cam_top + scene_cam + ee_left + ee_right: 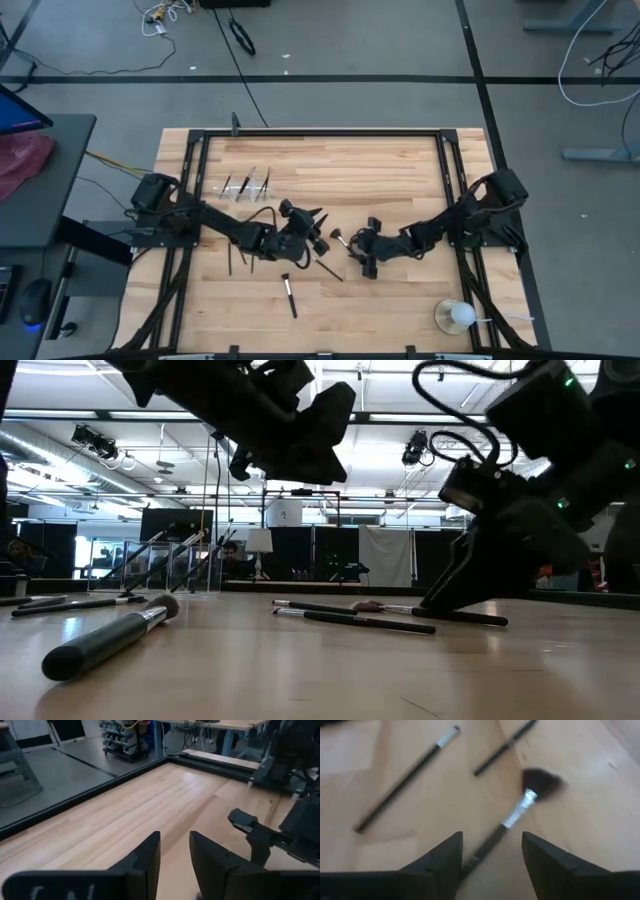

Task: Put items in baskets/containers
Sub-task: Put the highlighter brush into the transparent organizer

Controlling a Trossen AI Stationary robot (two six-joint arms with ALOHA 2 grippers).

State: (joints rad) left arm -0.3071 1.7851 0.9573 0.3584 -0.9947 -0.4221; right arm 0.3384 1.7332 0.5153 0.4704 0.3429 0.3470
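Note:
Several thin dark makeup brushes lie loose on the wooden table. One with a silver ferrule and a fluffy dark head lies flat, and its handle runs back between the fingers of my right gripper, which is open and low over the table middle. The fingers stand on either side of the handle. My left gripper is open with nothing between its fingers, raised above the table just left of the middle. The clear brush holder stands at the far left with a few brushes leaning in it.
Two more brushes lie beyond the right gripper. Another brush lies toward the near edge, and more lie under the left arm. A white ball on a dish sits at the near right corner. A black frame borders the table.

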